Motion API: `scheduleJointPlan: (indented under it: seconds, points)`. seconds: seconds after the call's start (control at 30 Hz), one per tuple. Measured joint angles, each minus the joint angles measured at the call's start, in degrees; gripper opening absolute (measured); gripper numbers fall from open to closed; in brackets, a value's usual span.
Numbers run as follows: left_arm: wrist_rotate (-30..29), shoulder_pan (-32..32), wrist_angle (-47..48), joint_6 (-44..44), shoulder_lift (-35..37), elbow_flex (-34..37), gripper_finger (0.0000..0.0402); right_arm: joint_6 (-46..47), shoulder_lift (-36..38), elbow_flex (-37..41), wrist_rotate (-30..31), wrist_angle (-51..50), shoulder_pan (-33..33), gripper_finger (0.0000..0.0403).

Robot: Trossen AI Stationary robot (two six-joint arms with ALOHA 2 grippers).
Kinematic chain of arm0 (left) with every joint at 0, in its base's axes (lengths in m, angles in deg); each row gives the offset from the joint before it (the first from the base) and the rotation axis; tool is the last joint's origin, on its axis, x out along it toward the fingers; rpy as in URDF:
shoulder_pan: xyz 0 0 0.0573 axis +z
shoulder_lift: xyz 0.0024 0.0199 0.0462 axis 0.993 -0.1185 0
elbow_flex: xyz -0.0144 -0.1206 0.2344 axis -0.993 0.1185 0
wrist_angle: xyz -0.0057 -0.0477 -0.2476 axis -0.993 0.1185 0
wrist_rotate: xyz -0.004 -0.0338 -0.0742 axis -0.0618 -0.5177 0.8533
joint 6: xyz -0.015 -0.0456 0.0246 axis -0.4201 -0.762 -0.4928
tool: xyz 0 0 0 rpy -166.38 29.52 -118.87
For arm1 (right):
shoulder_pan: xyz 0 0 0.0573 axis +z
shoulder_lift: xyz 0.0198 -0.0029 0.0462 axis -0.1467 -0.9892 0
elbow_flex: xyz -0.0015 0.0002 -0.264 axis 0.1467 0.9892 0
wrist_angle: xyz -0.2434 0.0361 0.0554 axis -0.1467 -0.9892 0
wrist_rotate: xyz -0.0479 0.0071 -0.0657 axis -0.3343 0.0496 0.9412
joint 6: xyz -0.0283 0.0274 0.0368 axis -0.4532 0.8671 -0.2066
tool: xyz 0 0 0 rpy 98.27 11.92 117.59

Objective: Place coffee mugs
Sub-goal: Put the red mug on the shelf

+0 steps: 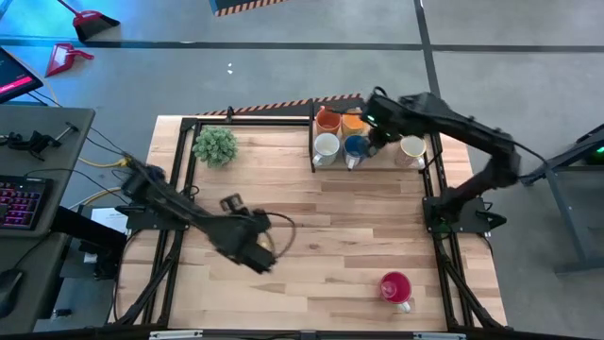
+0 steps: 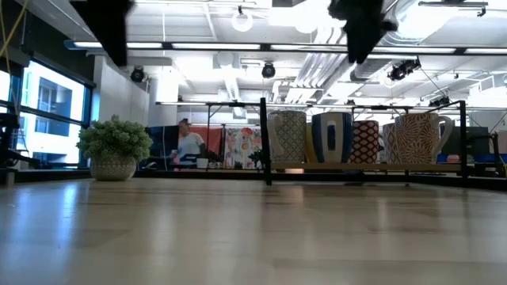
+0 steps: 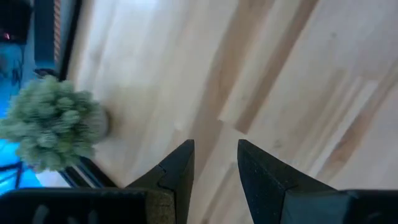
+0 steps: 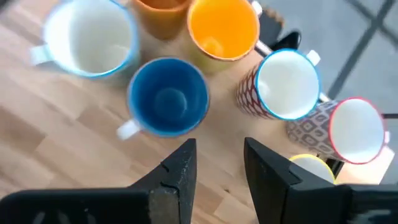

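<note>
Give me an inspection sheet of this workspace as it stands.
Surface: wooden table, bare in the middle.
Job's things: cluster of mugs in the black rack at the far edge; white mug beside them; red mug alone near the front right.
Clutter: potted plant at far left.
Grippers: right gripper over the cluster, jaws open, empty; left gripper above bare wood, jaws open, empty.
Cables: yellow cable off the table's left side.
Surroundings: keyboard on the left desk; person in the background.
</note>
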Motion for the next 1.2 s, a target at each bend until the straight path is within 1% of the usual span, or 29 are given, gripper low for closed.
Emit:
scheduleJointPlan:
  seconds: [0.07,0.17,0.23,0.33,0.43,0.57,0.67,0.77,0.87,0.97,1.07,1.2]
  points:
    - [-2.4,-1.4,-1.0,-1.0,6.0,4.0,0.0113,1.4,4.5,2.0,1.0,1.7,3.2,0.0108]
    - [-5.2,-3.7,-7.0,-1.4,16.2,11.3,0.0113,1.2,12.4,7.2,1.1,8.3,8.2,0.0108]
    - [-6.1,-5.4,-14.6,-0.2,22.1,17.3,0.0113,1.2,18.2,12.5,0.3,13.0,12.1,0.0108]
    - [-7.4,-7.5,-29.6,3.4,30.2,25.5,0.0113,2.0,26.4,21.9,-2.4,21.6,18.4,0.0108]
    - [-7.5,-7.8,-40.8,9.5,34.6,31.8,0.0113,2.1,32.9,30.8,-5.2,31.7,23.9,0.0108]
    - [-6.2,-6.9,-50.0,16.3,36.1,37.5,0.0113,2.6,38.9,41.2,-6.5,42.1,30.0,0.0108]
    - [-5.9,-6.6,-57.3,18.8,35.9,41.4,0.0113,5.1,41.8,48.7,-7.1,48.7,34.2,0.0108]
    - [-5.3,-6.6,-68.5,21.3,35.8,45.5,0.0113,8.0,44.0,55.2,-7.4,56.0,38.1,0.0108]
    - [-4.1,-6.3,-81.0,26.9,35.8,48.6,0.0113,10.4,45.1,59.2,-7.5,60.0,41.2,0.0108]
    - [-0.4,-4.8,-91.3,32.7,35.8,50.4,0.0113,10.8,45.5,60.0,-7.5,59.7,43.9,0.0108]
    - [3.4,-2.2,-98.9,33.2,35.2,50.8,0.0113,9.2,45.5,60.0,-7.6,56.8,45.7,0.0108]
    - [4.1,1.9,-106.0,33.2,33.2,50.8,0.0113,9.0,45.5,60.1,-7.5,52.1,46.3,0.0108]
